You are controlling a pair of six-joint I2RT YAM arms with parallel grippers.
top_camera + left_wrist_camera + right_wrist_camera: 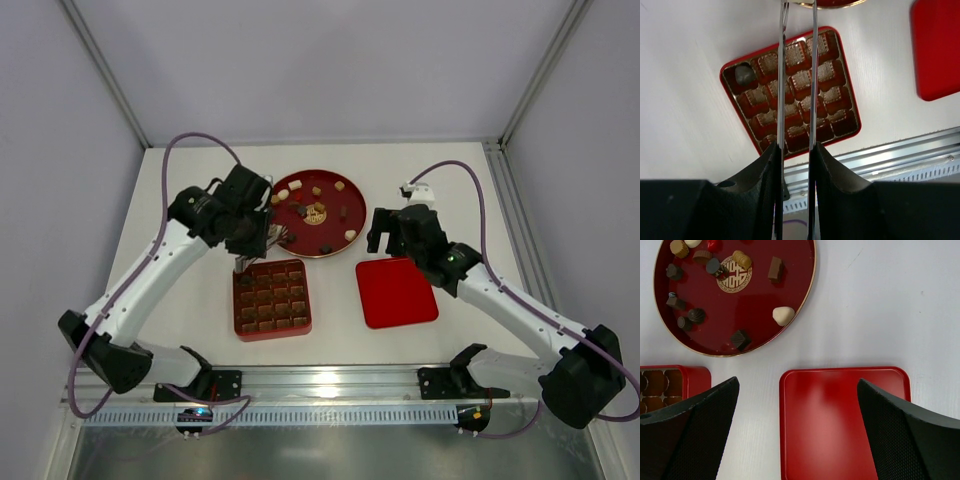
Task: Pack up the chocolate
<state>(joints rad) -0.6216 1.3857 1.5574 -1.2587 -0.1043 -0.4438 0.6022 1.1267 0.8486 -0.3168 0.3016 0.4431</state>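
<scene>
One dark chocolate piece (pixel 745 74) is lying in a corner cell of the square red tray (pixel 271 299). Just above that tray the left gripper (pixel 798 15) is hanging; its thin tongs are standing slightly apart, and I cannot tell if they are holding anything. More chocolates (pixel 783 315) are sitting loose on the round red plate (pixel 352 199). Farther right, the right gripper (pixel 797 405) is hovering wide open over the flat red lid (pixel 396 292).

about a dozen chocolates (pixel 783 315), one tray (pixel 735 67), one lid (pixel 840 420)
</scene>
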